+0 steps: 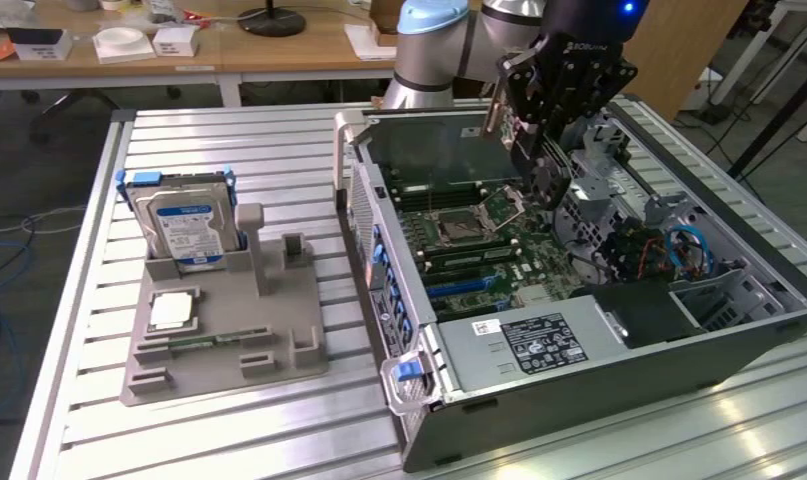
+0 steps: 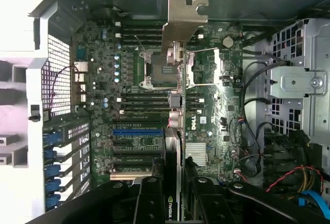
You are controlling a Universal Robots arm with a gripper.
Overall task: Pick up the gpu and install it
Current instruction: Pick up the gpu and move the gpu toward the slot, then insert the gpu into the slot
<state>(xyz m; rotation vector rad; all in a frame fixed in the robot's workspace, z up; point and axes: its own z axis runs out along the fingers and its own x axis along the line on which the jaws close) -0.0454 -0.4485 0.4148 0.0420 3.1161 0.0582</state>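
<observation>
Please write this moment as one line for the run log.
claw: shut on gpu | gpu: held over motherboard of open case | installed: not yet

Dark gpu [image 2: 174,149], silver bracket [image 2: 184,20]

The gpu [image 2: 181,28] (seen edge-on) runs out of frame within the gripper [image 2: 175,193].

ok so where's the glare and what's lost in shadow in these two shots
Exterior view: glare streaks the table beside the case. Wrist view: the case's outer edge washes out white, the bracket of the gpu gleams, the gripper is nearly black.
</observation>
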